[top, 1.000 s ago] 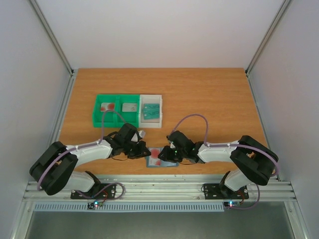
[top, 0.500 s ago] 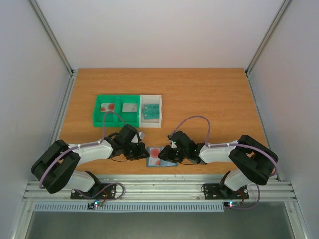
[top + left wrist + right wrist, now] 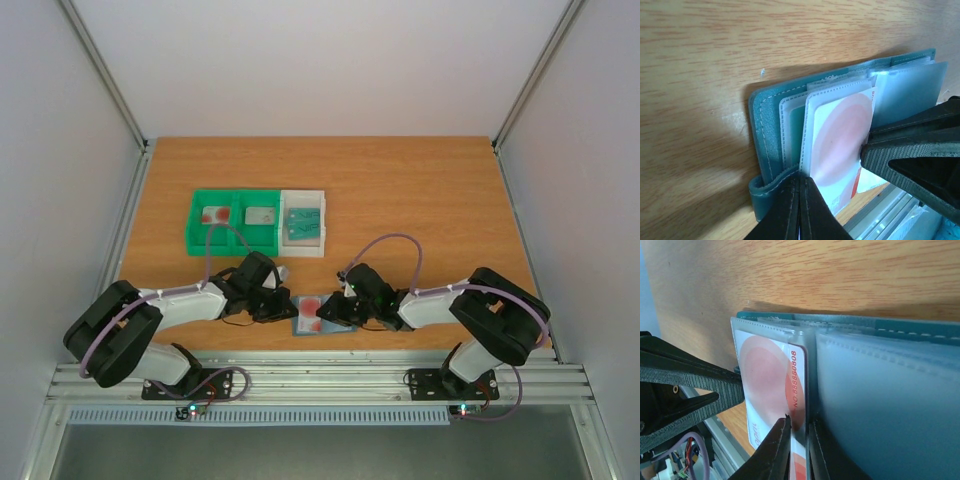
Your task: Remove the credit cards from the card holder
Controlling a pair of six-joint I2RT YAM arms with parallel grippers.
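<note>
Evidently we judge card (image 3: 765,380) thin, stiff, slick: pinch its bare edge. Closed left end effector (image 3: 800,181) pins holder (image 3: 765,125); right end effector (image 3: 799,426), slightly parted, straddles that edge, grip uncertain.

The wooden table (image 3: 420,200) carries a green tray (image 3: 195,241), a white tray (image 3: 305,250) and the open card holder (image 3: 331,329)

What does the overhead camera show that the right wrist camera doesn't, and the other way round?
Only overhead: the whole left arm and right arm, plus the green tray and white tray farther back. Only the right wrist: the right gripper with fingers straddling the credit card at its edge, its red printed digits, and clear sleeves. Both: the open card holder on the wooden table.
</note>
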